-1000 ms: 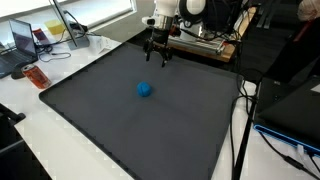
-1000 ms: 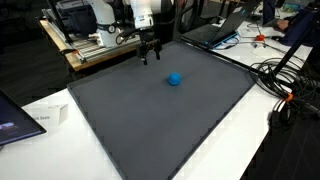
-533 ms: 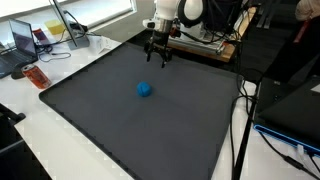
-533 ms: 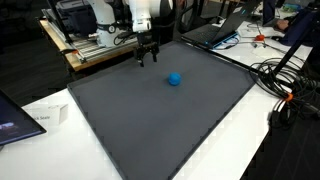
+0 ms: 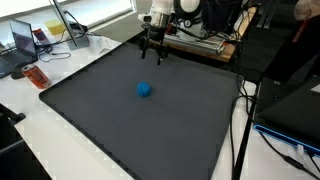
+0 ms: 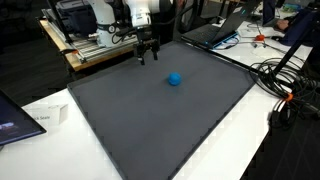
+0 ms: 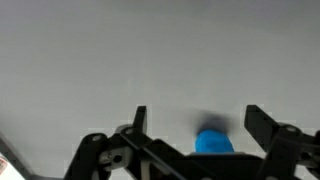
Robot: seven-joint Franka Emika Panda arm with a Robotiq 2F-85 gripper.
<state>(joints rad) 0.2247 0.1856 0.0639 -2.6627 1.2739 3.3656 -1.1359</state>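
A small blue ball (image 5: 145,89) (image 6: 174,79) rests near the middle of a dark grey mat (image 5: 120,125) (image 6: 160,125). My gripper (image 5: 155,58) (image 6: 147,58) hangs open above the mat's far edge, close to the robot base, well apart from the ball and holding nothing. The wrist view looks down at the grey mat. There the gripper (image 7: 199,117) shows both dark fingers spread wide, with the ball (image 7: 212,143) low in the picture between them, partly hidden by the gripper body.
A laptop (image 5: 22,45) and a reddish object (image 5: 36,76) lie on the white table beside the mat. Cables (image 6: 290,90) run along another side. A white box (image 6: 45,117) sits near a mat corner. The robot's mounting platform (image 5: 200,45) stands behind the gripper.
The gripper has shifted slightly up and toward the mat's far edge, still open. The blue ball has not moved.
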